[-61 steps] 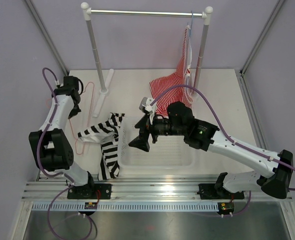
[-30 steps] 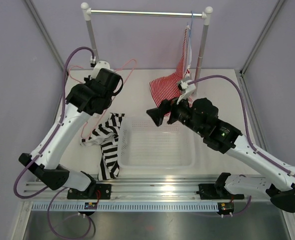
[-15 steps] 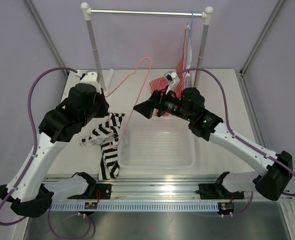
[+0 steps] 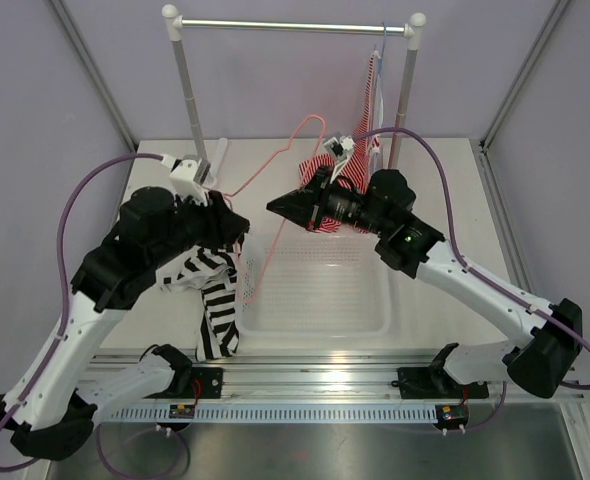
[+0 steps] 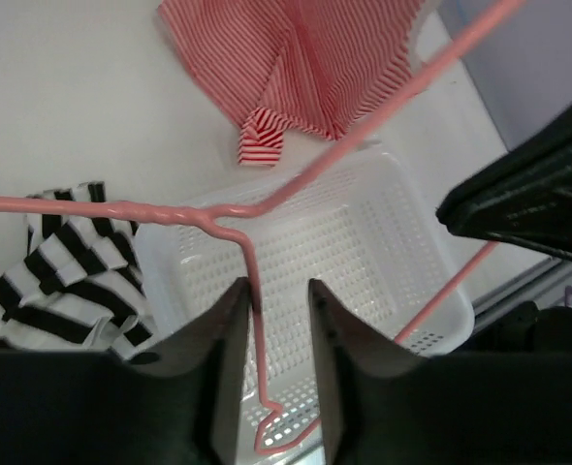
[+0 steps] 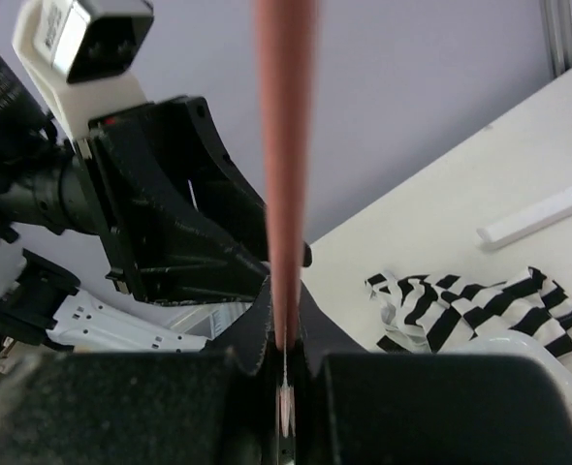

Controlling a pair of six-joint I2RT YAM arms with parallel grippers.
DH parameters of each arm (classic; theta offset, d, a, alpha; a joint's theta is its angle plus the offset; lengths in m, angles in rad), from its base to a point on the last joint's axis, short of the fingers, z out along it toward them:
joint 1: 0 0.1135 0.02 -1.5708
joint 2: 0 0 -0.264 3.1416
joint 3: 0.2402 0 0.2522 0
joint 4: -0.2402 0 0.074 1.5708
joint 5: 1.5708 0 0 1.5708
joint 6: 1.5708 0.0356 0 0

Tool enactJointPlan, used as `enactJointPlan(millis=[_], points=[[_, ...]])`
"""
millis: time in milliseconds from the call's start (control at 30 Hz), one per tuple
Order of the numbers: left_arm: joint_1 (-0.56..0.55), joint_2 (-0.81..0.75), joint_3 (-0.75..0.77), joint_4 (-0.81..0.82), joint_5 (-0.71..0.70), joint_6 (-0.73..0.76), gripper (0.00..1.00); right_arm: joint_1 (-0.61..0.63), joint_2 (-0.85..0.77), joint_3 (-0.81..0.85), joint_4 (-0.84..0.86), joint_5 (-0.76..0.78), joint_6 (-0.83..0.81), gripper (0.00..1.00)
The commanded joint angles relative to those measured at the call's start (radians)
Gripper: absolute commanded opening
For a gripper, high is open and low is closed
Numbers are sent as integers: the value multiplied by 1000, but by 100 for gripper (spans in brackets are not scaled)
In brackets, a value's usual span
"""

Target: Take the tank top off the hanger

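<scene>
Hanger was in the air over the table in the top view, between the two arms, with no cloth on it. The left gripper was at its left side and the right gripper was on the wire further up. The tank top lay crumpled on the table, beside the left rim of the basket. A red top hung from the rail behind.

On the left wrist view, the fingers of the left gripper stood a little apart. The hanger passed through the gap close to one finger, and the gap was wider than the wire, so it was not squeezed. Below were the basket, the tank top at its left side, and the red top with its lower part on the table. The dark body of the right gripper was at the right edge.

On the right wrist view, the right gripper was closed tight on the hanger, which ran straight up from the fingers. The left gripper was behind it, and the tank top lay on the table at the right.
</scene>
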Motion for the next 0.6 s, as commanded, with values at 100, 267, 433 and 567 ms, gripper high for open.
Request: enactJointPlan(millis=[100,267,433,567], points=[[-9,-221,-182,341,331,77,63,1,-186,-26,213,22,38,0],[-9,-274,-225,387,365,75,67,1,-240,-2,192,-10,52,0],[-9,-274,-245,545,604,38,67,1,-214,31,183,-131,127,0],[-9,-282,-266,703,770,-23,60,1,-199,28,206,-214,159,0]])
